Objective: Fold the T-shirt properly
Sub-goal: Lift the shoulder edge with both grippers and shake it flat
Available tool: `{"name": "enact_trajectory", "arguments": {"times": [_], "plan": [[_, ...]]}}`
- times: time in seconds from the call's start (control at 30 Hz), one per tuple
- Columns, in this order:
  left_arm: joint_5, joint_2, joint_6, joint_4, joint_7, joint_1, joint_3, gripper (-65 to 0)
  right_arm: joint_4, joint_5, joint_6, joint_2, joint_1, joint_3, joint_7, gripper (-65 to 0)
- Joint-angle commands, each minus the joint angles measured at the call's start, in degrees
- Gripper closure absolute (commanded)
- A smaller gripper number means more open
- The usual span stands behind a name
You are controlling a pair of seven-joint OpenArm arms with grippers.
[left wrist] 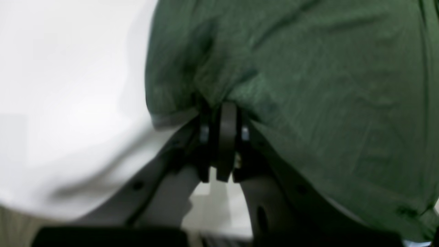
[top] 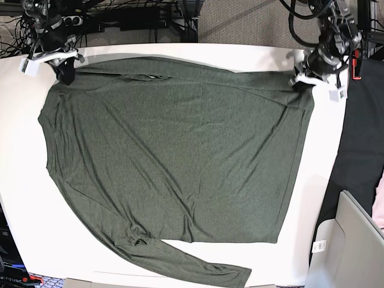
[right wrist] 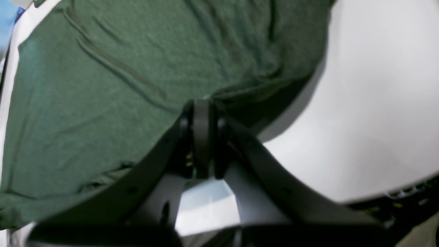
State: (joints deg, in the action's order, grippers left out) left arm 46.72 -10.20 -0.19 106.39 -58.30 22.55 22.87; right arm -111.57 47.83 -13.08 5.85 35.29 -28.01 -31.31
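The dark olive-green long-sleeved T-shirt (top: 174,150) lies spread flat on the white table (top: 18,180). One sleeve (top: 186,264) trails along the near edge. My left gripper (top: 301,81) is at the shirt's far right corner and is shut on the fabric edge, as the left wrist view (left wrist: 224,106) shows with the shirt (left wrist: 308,85) bunched at the jaws. My right gripper (top: 65,75) is at the far left corner and is shut on the shirt there; the right wrist view (right wrist: 202,103) shows the cloth (right wrist: 120,85) pinched.
Cables and equipment (top: 132,15) sit behind the table. A black cloth (top: 360,150) lies to the right, with a grey box (top: 354,246) at the near right. A white tag (top: 319,245) lies near the table's right edge.
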Motion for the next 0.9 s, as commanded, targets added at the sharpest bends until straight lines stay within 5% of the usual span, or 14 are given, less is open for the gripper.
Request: {"name": "enact_trajectory", "arguments": {"times": [0.0, 0.5, 0.87], "plan": [[0.1, -0.6, 0.0, 1.7, 0.4, 1.3, 0.2, -0.1, -1.1, 0.8, -2.3, 0.5, 1.2, -0.3, 1.3, -0.2], [0.3, -0.7, -0.1, 7.0, -0.2, 10.2, 7.1, -0.1, -1.9, 0.8, -9.6, 0.5, 9.5, -3.7, 1.3, -0.2], [0.4, -0.6, -0.2, 10.2, -0.3, 4.2, 6.8, -0.1, -2.6, 0.6, -9.5, 0.5, -1.3, -3.7, 1.3, -0.2]]}}
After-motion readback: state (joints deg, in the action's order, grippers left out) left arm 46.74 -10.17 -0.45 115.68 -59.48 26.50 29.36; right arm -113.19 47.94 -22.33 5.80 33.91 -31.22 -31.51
